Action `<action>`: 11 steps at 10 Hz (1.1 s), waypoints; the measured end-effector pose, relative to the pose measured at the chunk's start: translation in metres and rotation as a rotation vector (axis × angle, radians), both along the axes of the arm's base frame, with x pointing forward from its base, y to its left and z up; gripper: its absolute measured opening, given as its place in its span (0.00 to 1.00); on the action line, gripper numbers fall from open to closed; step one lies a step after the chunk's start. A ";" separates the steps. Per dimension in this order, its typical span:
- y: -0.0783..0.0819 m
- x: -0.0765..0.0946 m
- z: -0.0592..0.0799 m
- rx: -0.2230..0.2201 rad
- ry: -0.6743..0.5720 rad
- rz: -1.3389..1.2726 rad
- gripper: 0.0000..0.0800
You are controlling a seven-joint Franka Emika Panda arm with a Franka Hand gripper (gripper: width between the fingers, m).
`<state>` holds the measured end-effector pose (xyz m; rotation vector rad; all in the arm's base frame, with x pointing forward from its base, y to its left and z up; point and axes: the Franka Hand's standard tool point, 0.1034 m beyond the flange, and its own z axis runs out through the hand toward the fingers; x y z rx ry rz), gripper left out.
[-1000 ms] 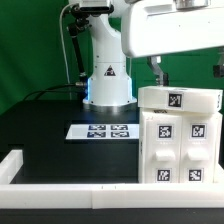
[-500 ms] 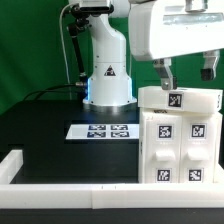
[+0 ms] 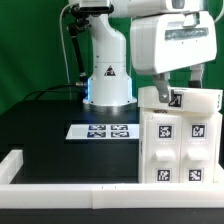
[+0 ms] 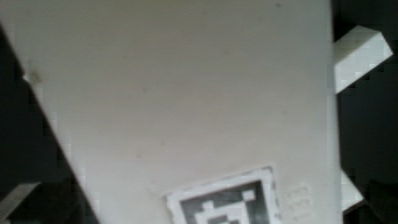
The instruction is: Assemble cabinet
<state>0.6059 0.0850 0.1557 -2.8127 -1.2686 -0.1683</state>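
At the exterior view's right, the cabinet (image 3: 180, 140) stands upright on the black table (image 3: 45, 130), tags facing forward. The gripper (image 3: 183, 92) hangs just above its top, 2 fingers spread apart, probably lining up a grasp.

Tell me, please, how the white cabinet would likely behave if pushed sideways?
The cabinet looks like rigid moulded plastic, so it is probably stiff. Its broad boxy shape on the table suggests it slides rather than tips, unless pushed high, near the open gripper. Its smooth walls may be slippery.
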 end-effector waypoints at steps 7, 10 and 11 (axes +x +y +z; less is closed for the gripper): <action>-0.001 -0.001 -0.004 0.000 0.009 -0.041 0.69; -0.001 0.000 -0.005 0.038 0.027 -0.335 0.69; 0.000 0.000 -0.005 0.048 0.031 -0.421 0.69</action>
